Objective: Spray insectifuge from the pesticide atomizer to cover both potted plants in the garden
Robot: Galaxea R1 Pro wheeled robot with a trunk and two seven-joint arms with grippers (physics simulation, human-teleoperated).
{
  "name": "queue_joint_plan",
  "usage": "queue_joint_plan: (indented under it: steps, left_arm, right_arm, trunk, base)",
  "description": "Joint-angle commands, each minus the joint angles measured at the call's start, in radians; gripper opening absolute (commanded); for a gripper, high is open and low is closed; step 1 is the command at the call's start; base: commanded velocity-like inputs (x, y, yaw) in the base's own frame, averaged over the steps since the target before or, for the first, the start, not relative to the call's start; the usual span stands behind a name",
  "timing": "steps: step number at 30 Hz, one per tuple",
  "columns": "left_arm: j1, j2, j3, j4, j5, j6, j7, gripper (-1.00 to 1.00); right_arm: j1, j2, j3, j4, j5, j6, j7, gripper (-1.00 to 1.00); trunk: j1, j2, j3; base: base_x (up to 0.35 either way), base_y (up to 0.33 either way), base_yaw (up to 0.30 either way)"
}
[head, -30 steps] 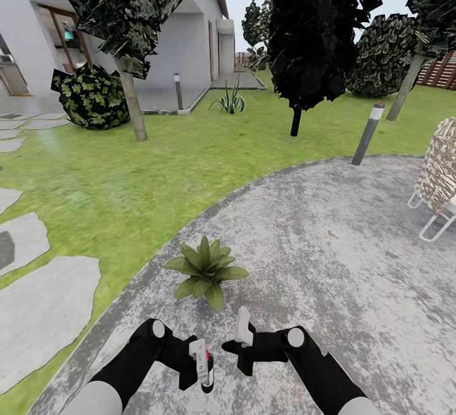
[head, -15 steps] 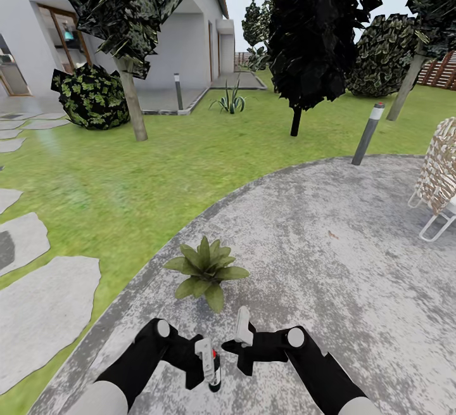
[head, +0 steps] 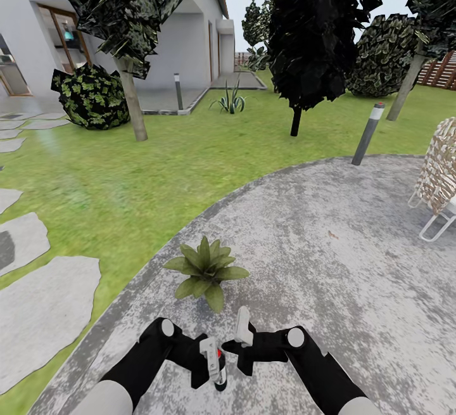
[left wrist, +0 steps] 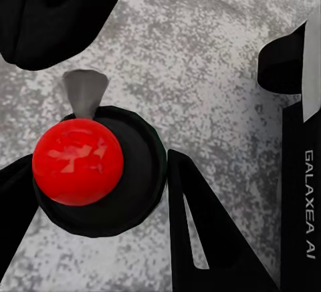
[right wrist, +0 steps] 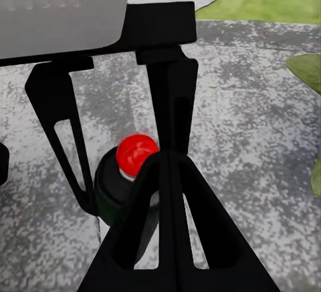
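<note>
The left gripper [head: 212, 364] clamps the pesticide atomizer [head: 219, 369] upright (red cap up), seemingly readying spray toward the nearby potted plant [head: 205, 270]; the right jaws' state is unclear.

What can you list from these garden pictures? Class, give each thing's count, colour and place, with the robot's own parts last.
potted plant: one, green, on the patio's edge ahead of the arms
pesticide atomizer: one, dark with a red top, at the left gripper
patio: one, mottled grey, under the robot
lawn: green, beyond the patio
stepping stones: several, pale grey, on the left
bollard lights: two, dark with pale caps, one at the patio's far edge, one by the house
chair: one, whitish woven, far right
house: one, white, back left
trees: several, dark, on the lawn
left gripper: black and white, jaws around the atomizer
right gripper: black and white, beside it
</note>
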Motion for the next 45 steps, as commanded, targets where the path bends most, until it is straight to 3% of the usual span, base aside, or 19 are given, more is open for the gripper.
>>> queue_joint_plan:
  steps: [1, 20, 25, 35, 41, 45]
  left_arm:
    - [0.000, -0.001, 0.000, -0.002, -0.003, 0.004, -0.004, -1.00]
    - [-0.012, -0.001, 0.003, 0.001, -0.004, 0.002, -0.005, -1.00]
    - [-0.010, 0.015, 0.003, 0.013, -0.014, -0.003, -0.004, -1.00]
    - [-0.005, 0.191, 0.003, 0.013, -0.020, -0.003, -0.006, -1.00]
    - [-0.003, 0.272, 0.005, 0.015, -0.019, -0.008, -0.006, -1.00]
    - [0.000, 0.304, 0.005, 0.016, -0.019, -0.008, -0.006, -1.00]
  right_arm:
    - [0.000, 0.000, -0.001, -0.001, 0.011, -0.009, 0.001, -1.00]
    - [0.000, 0.000, -0.001, -0.001, 0.011, -0.009, 0.001, -1.00]
    - [0.000, 0.000, -0.001, -0.002, 0.012, -0.009, 0.001, -1.00]
    - [0.000, -0.001, -0.003, 0.001, 0.012, -0.009, 0.001, -1.00]
    - [0.000, -0.002, -0.004, 0.003, 0.014, -0.009, 0.001, -1.00]
    - [0.000, -0.003, -0.004, 0.004, 0.014, -0.009, 0.001, -1.00]
  trunk:
    - [0.000, 0.000, -0.001]
    - [0.000, 0.000, -0.001]
    - [0.000, 0.000, -0.001]
    - [0.000, 0.000, -0.001]
    - [0.000, 0.000, -0.001]
    - [0.000, 0.000, -0.001]
  base:
    - [0.000, 0.000, 0.000]
    - [0.000, 0.000, 0.000]
    - [0.000, 0.000, 0.000]
    - [0.000, 0.000, 0.000]
    - [0.000, 0.000, 0.000]
    - [0.000, 0.000, 0.000]
